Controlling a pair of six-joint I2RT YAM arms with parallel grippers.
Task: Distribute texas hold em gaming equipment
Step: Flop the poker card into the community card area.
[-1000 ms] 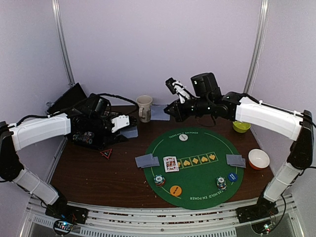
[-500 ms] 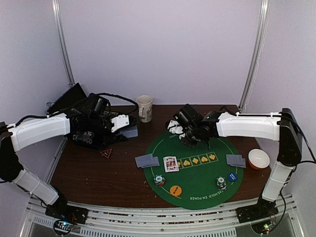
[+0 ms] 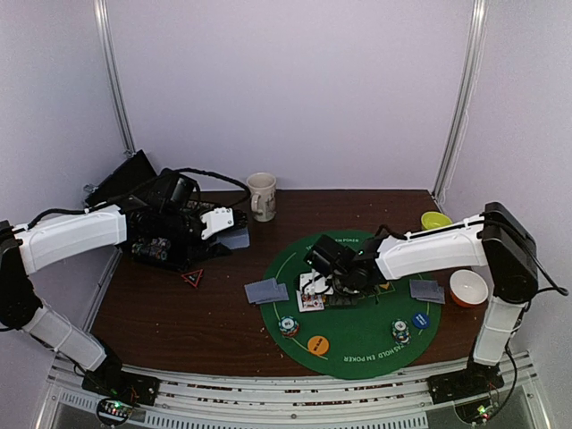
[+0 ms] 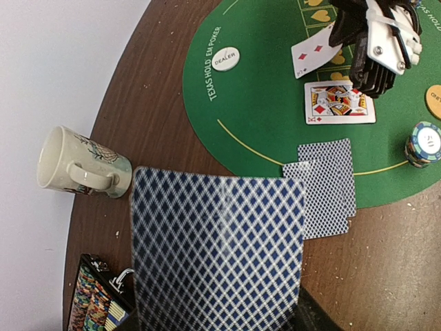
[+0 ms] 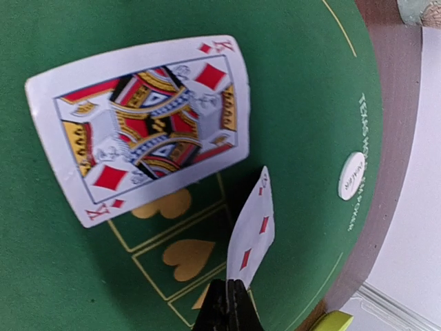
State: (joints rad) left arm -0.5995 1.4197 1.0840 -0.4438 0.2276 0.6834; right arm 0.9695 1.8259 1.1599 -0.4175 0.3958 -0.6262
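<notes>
R arm swung down from by mug point(image 3: 261, 195) onto mat point(image 3: 357, 344). King point(image 3: 310, 299) lies face-up. Just beyond it, R gripper point(image 3: 323, 279) is pinched shut on diamond card point(image 5: 251, 234), long axis straight out from fingers, above heart slots point(image 5: 182, 258). Well left of king, L gripper point(image 3: 223, 223) grips deck point(image 4: 217, 248).

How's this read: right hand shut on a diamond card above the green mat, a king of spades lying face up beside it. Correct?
One slip: the face-up card on the green mat is the king of diamonds, not spades, as the right wrist view shows. The rest holds: the right hand is shut on a diamond card above the mat beside it.
</notes>
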